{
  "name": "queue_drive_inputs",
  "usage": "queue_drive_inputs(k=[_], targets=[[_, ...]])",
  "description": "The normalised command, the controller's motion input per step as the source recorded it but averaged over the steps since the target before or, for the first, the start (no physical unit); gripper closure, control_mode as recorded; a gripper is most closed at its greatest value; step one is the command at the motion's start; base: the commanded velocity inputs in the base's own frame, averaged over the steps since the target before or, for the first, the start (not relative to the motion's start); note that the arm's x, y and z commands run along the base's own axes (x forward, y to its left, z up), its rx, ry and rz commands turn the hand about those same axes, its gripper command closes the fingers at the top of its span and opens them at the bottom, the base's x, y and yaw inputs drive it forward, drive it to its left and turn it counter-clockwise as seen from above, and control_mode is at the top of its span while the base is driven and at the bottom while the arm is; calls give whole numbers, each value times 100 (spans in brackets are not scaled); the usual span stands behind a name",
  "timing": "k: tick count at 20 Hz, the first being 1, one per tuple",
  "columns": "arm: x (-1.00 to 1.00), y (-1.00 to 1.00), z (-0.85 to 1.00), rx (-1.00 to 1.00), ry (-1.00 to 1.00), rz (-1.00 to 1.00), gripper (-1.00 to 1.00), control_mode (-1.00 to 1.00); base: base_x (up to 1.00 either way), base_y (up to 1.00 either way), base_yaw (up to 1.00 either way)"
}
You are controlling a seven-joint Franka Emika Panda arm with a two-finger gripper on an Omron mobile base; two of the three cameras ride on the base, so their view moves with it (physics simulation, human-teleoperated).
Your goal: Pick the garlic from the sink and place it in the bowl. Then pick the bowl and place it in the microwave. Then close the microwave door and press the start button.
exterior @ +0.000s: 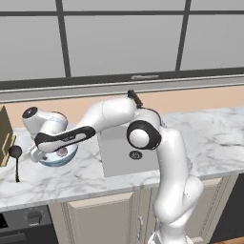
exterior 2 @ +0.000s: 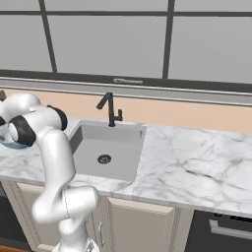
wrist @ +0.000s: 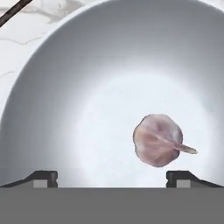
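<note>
Fingers [wrist: 46, 177] stand wide apart and hold nothing, poised right over the bowl [wrist: 65, 87]. Between and beyond them the garlic [wrist: 157, 140] lies loose on the bowl's white floor, its pointed tip toward the right of the hand view. That bowl sits on the marble tabletop [exterior: 71, 176], left of the sink [exterior 2: 106, 147], whose basin now shows just its drain. So the first step looks done. What remains, by my judgement: grasp the bowl, carry it to the microwave, close the door and press start.

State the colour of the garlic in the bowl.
Pale pinkish-purple garlic, clearest in the hand view.
</note>
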Motion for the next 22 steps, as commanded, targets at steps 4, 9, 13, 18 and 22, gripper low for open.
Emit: queue_drive_inputs(k=[4,9,13,18,22], targets=[[-50,-2,89,3,-6,0,-100,-100,0,0,0],[-35,-21,20,6,0,0,-100,-100,0,0,0],[0,-33,-56,0,2,0,-100,-100,0,0,0],[-4,-26,-71,0,0,5,-100,-100,0,0,0],[21,-25,-60,-1,0,6,-100,-100,0,0,0]])
